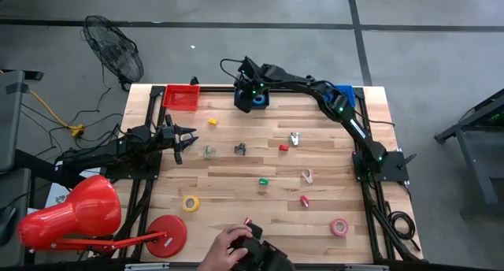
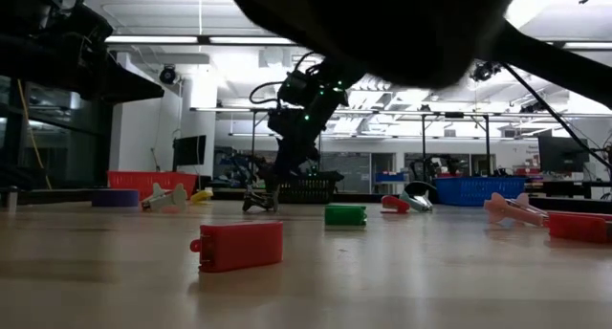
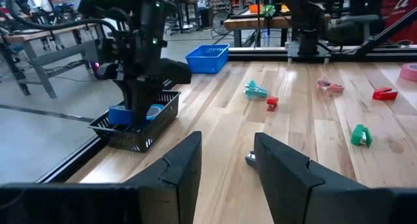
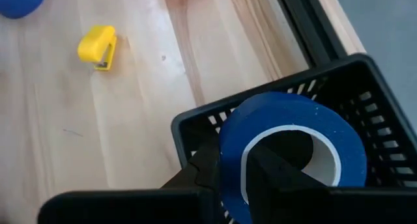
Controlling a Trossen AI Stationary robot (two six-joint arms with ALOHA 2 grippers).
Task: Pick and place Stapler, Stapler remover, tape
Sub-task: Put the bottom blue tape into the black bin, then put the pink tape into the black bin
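The right gripper [image 4: 225, 175] pinches the blue tape [image 4: 290, 152] above the black basket [image 4: 365, 87]. I'd lower it inside before releasing. Left gripper [image 3: 225, 162], away from the basket, stands open, empty.

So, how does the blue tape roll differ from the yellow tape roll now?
The blue tape roll is held on edge by the right end effector over the black basket; the yellow tape roll lies flat and free on the table. Colours differ. Both are rings with open centres.
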